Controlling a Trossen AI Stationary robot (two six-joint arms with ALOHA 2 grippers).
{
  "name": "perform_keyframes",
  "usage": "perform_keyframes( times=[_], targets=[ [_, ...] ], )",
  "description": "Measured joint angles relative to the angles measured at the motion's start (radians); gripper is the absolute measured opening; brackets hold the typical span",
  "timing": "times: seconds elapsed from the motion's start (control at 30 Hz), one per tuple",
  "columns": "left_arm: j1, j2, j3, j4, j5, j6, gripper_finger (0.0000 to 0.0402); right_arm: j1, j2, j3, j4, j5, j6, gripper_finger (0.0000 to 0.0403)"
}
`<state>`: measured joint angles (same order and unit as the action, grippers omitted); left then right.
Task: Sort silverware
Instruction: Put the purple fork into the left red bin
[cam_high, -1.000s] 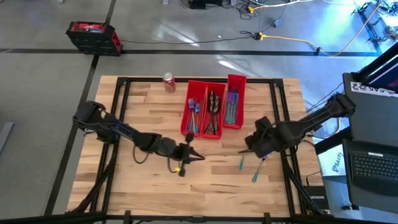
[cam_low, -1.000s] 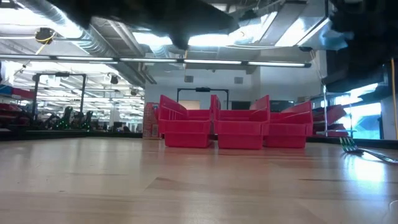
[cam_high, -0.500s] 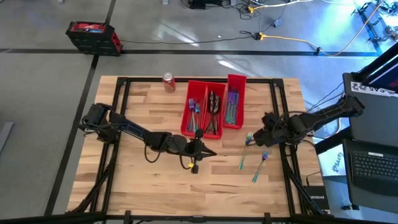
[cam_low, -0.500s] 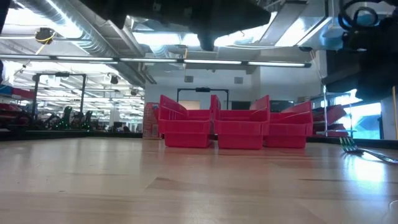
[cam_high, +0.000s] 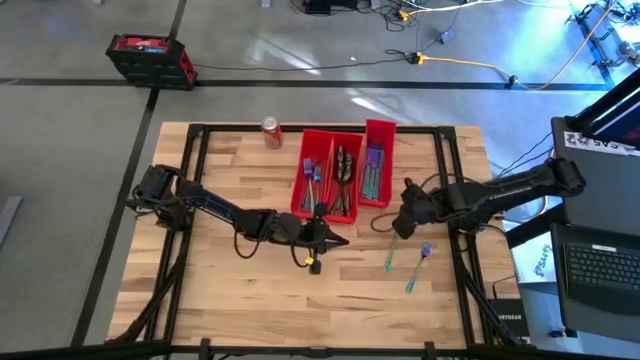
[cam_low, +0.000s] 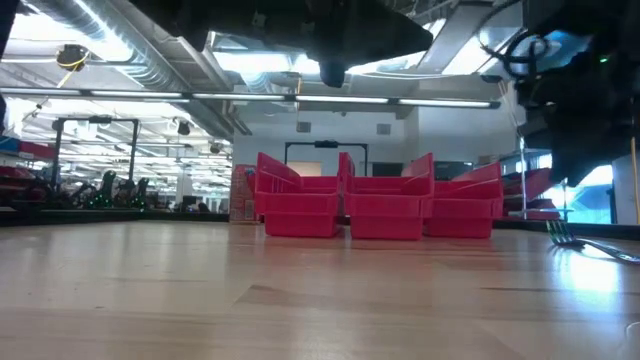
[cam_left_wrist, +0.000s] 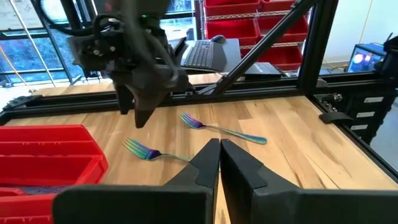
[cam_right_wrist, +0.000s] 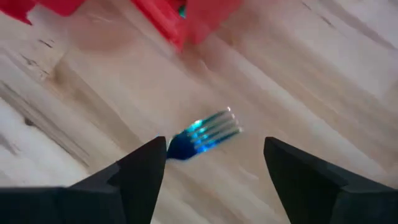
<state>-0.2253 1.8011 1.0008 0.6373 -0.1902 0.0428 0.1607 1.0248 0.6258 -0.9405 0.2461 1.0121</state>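
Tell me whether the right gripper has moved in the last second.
Yes. In the low view the right gripper has come down toward the table, and it has opened.

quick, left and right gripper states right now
left gripper: closed, holding nothing
right gripper: open, fingers either side of a fork, not gripping it

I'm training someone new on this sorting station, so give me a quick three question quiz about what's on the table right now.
1. True or false: the left tool is open.
2. How many red bins sit side by side at the table's far edge?
3. Multiple choice: the right tool hovers over A) a spoon, B) a fork, C) the soda can.

Key: 1 false, its fingers are shut; 2 three; 3 B, with open fingers either side of the fork.
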Motion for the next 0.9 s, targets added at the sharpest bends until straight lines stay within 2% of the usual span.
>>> perform_keyframes(
  times=[0.23, 0.37, 0.47, 0.5, 0.63, 0.73, 0.9],
  targets=[
    [-0.004, 0.0, 0.0, -0.016, 0.0, -0.044, 0.0, -0.188, -0.03, -0.003, -0.035, -0.107, -0.266, 0.0255],
    [-0.008, 0.0, -0.001, -0.031, 0.0, -0.045, 0.0, -0.348, -0.042, -0.06, 0.02, -0.284, -0.456, 0.0255],
    [-0.009, -0.001, 0.0, -0.035, 0.0, -0.044, 0.0, -0.475, -0.037, -0.085, 0.083, -0.472, -0.541, 0.0255],
    [-0.009, -0.001, -0.001, -0.037, 0.0, -0.044, 0.0, -0.504, -0.039, -0.082, 0.109, -0.506, -0.56, 0.0255],
    [-0.002, -0.001, -0.001, -0.058, 0.0, -0.044, 0.0, -0.593, -0.039, -0.057, 0.126, -0.52, -0.594, 0.0255],
    [-0.002, -0.001, -0.001, -0.054, 0.0, -0.043, 0.0, -0.65, -0.037, -0.028, 0.097, -0.592, -0.657, 0.0255],
    [-0.001, -0.001, -0.001, -0.059, 0.0, -0.034, 0.0, -0.747, 0.019, 0.053, -0.041, -0.624, -0.796, 0.0255]
  ],
)
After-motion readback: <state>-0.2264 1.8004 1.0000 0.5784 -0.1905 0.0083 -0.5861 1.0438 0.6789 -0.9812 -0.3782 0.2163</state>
